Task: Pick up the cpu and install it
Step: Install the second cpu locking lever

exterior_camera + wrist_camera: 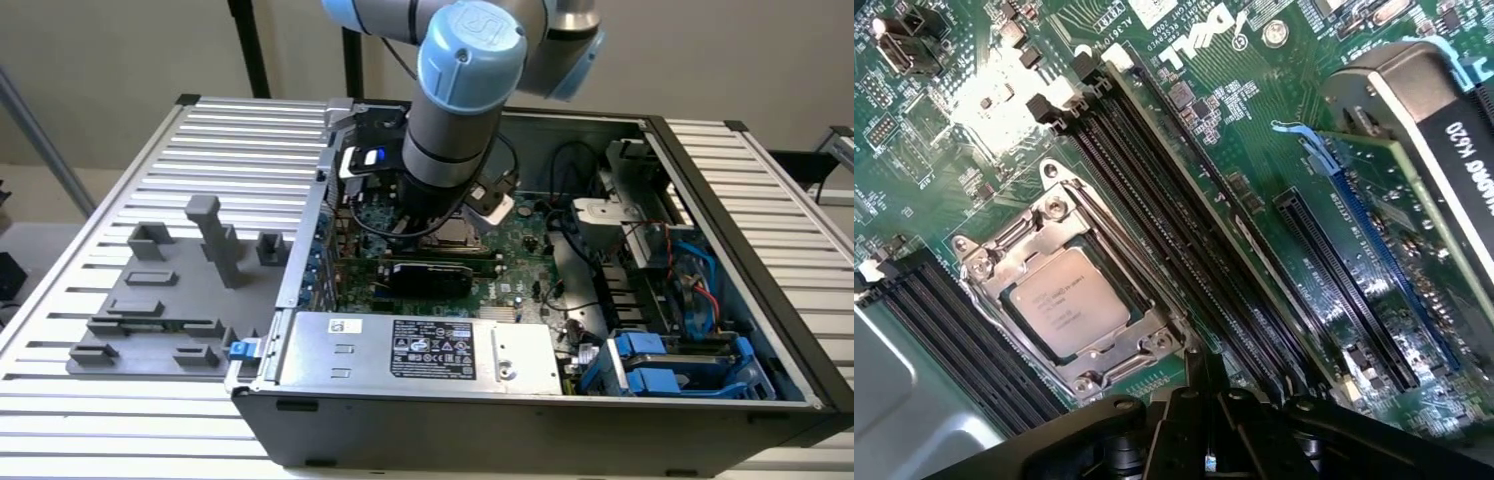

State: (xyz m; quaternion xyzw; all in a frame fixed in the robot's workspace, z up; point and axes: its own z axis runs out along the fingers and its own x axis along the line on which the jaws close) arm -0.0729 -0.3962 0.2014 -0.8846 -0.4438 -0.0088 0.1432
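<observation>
**CPU seated in its socket, arm above the motherboard**

On the exterior view's left, a grey plastic fixture plate [167,310] with upright blocks lies on the ribbed aluminium table [80,200]. Just beside it stands the open black computer case [534,420], with a large silver labelled power-supply box [420,350] along its near edge. Further to the right, the blue-and-grey jointed robot arm [461,90] reaches down into the case over the green motherboard [514,255]. At the far right of the case sit blue plastic drive carriers [681,365].

In the wrist view, the small flat square CPU with a silvery-white metal top [1066,303] lies flat inside the silver metal socket frame [1069,295] on the motherboard, with rows of black memory slots [1184,250] on either side. Beyond those slots run long black expansion slots [1344,290], and a black graphics card with white lettering [1444,130] stands at the edge. The black gripper [1199,415] shows partly at the picture's border, near the socket but apart from the CPU; nothing is visibly held, and its fingers are pressed together.
</observation>
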